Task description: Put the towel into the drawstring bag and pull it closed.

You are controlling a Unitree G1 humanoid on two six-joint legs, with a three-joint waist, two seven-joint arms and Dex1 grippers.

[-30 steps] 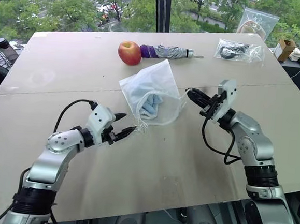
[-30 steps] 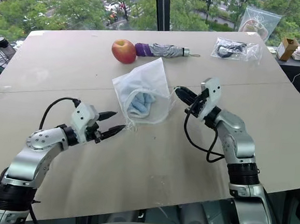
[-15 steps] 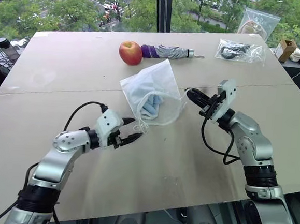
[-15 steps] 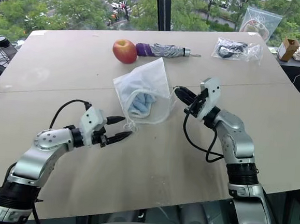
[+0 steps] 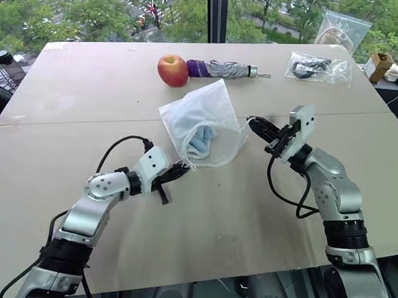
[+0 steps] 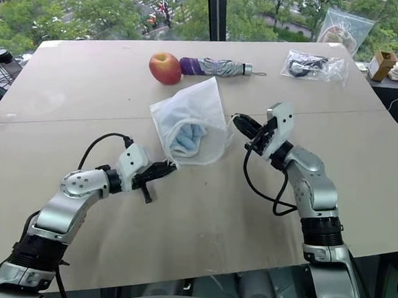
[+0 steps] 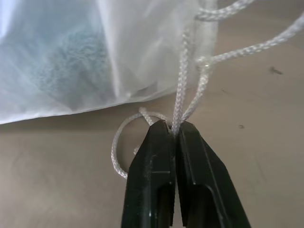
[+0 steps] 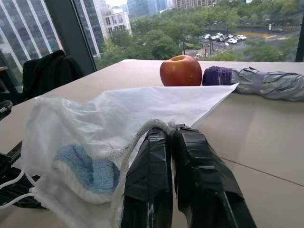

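Observation:
The white drawstring bag (image 5: 205,118) lies mid-table with its mouth toward me, and the light-blue towel (image 5: 201,143) sits inside, showing through the thin fabric. My left gripper (image 5: 181,170) is at the bag's near left corner, shut on the white drawstring cords (image 7: 183,80), which run out from between its closed fingertips (image 7: 161,137). My right gripper (image 5: 252,125) holds well above the table at the bag's right side, shut on the other drawstring loop (image 8: 137,137). In the right wrist view the towel (image 8: 90,173) lies just inside the open mouth.
A red apple (image 5: 172,70) and a folded grey and purple umbrella (image 5: 222,69) lie behind the bag. A clear packet of black items (image 5: 316,67), another clear bag (image 5: 341,29) and a small cardboard box (image 5: 378,65) are at the far right.
My left gripper moved right and forward to the bag's near corner and closed on the drawstring cords. The right gripper and the bag stayed put.

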